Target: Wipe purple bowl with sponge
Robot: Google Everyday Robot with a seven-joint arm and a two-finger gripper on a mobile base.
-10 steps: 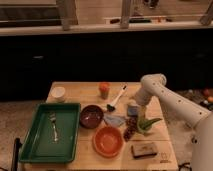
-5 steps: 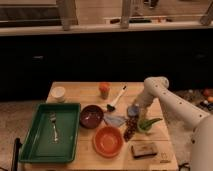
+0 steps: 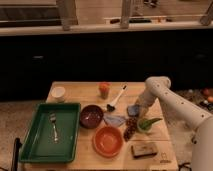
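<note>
— What's your wooden table (image 3: 75, 94) carrying?
— You've a green tray (image 3: 31, 145) at left; purple bowl (image 3: 91, 116) and orange bowl (image 3: 108, 141) mid-table; sponge (image 3: 144, 149) at the front right; the gripper (image 3: 136, 108) hangs low over the right side.

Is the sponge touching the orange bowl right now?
Apart. The camera view shows bare wood between the sponge and the orange bowl. The gripper is farther back, near the blue thing, away from both.

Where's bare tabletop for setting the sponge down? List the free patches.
Free: the table strip between white cup and orange cup. Crowded: the middle, around purple bowl, orange bowl, cloth, and end effector. Sponge lies front right.
</note>
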